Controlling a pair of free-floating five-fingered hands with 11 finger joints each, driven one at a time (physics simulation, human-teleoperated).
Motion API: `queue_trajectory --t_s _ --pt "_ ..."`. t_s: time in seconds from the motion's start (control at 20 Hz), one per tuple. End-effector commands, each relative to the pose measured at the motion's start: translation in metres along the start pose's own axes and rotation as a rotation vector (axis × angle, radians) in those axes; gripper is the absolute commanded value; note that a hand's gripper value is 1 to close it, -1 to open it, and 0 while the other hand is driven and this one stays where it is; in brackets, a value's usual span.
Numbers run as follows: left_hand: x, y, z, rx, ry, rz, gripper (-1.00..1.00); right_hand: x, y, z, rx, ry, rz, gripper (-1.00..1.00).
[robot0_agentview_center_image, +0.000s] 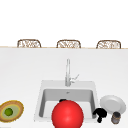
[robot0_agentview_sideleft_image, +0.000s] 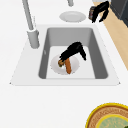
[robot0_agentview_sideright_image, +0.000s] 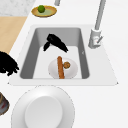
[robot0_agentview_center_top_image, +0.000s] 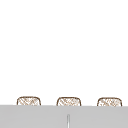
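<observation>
- Where the front view is nearest, a smooth red ball (robot0_agentview_center_image: 67, 114) is seen before the sink (robot0_agentview_center_image: 41, 100), hiding much of the basin.
- In the basin, a small white plate (robot0_agentview_sideleft_image: 55, 68) carries an orange stick-shaped food (robot0_agentview_sideleft_image: 68, 66) and a brownish round piece (robot0_agentview_sideleft_image: 60, 62); the left hand (robot0_agentview_sideleft_image: 72, 50) is poised over them, its fingers curled downward near the food, though a grasp cannot be confirmed.
- At the sink's right edge, the right hand (robot0_agentview_center_image: 100, 113) is held in the air with fingers loosely curled, just beside a dark jar (robot0_agentview_center_image: 116, 117) on the white desk (robot0_agentview_center_image: 22, 72).
- A glossy round plate (robot0_agentview_center_image: 113, 103) lies behind the jar.
- A woven-looking bowl (robot0_agentview_center_image: 15, 106) with a green fruit (robot0_agentview_center_image: 9, 111) sits far left.
- A metal faucet (robot0_agentview_center_image: 67, 72) rises beyond.
</observation>
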Motion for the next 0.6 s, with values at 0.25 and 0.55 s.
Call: queue_trajectory --t_s 0.25,0.55 --pt "-0.051 -0.016 -0.018 0.11 0.025 0.009 -1.0 0.0 0.0 0.0 0.0 0.0 0.0 0.0" --pt "-0.062 -0.03 -0.024 0.135 0.004 0.09 -1.0 0.0 0.0 0.0 0.0 0.0 0.0 0.0"
